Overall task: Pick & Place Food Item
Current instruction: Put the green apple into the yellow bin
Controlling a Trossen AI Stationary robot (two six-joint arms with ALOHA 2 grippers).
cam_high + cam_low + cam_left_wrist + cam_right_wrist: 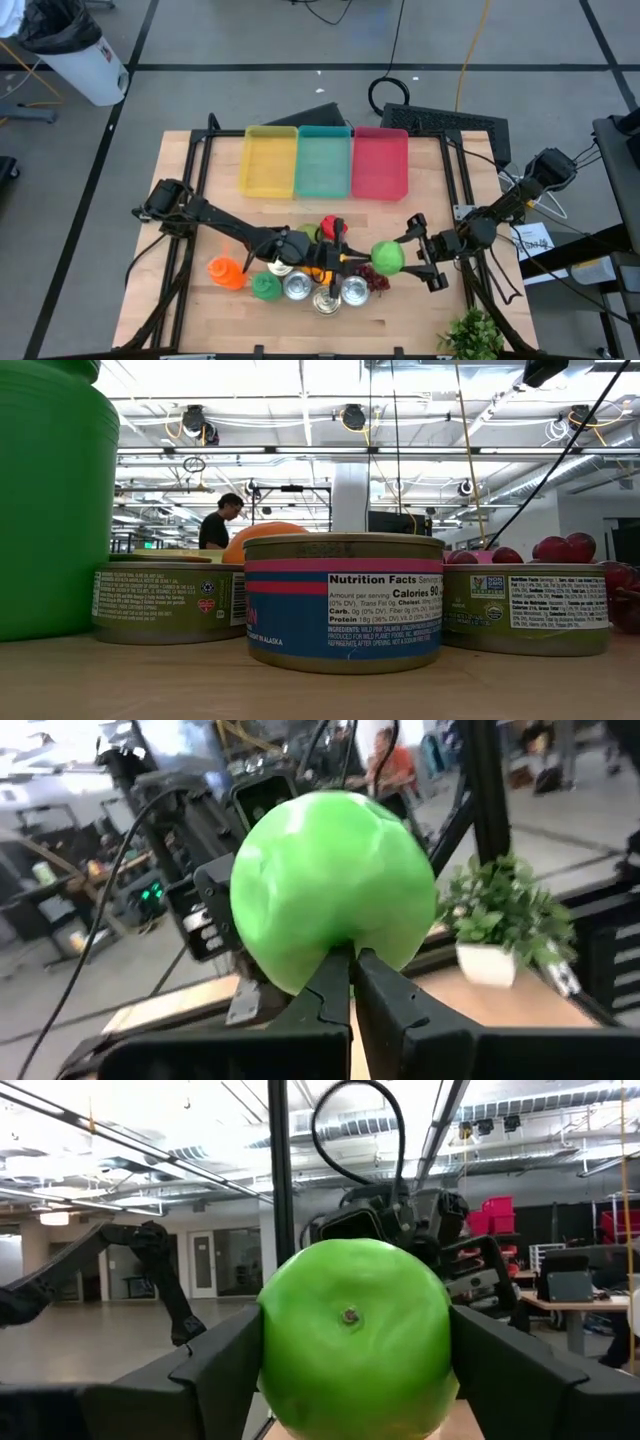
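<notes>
Your right hand (408,252) is letting go of the green apple (387,257); the closed left hand (345,257) holds it at nine o'clock.

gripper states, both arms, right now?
Left gripper: shut, fingers together on the round green plastic apple.
Right gripper: opening to let go of the apple.

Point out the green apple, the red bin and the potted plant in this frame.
green apple (352,1340), right wrist view, front face below the stem.
red bin (380,163), high view, bare floor.
potted plant (471,336), high view, leaves.
</notes>
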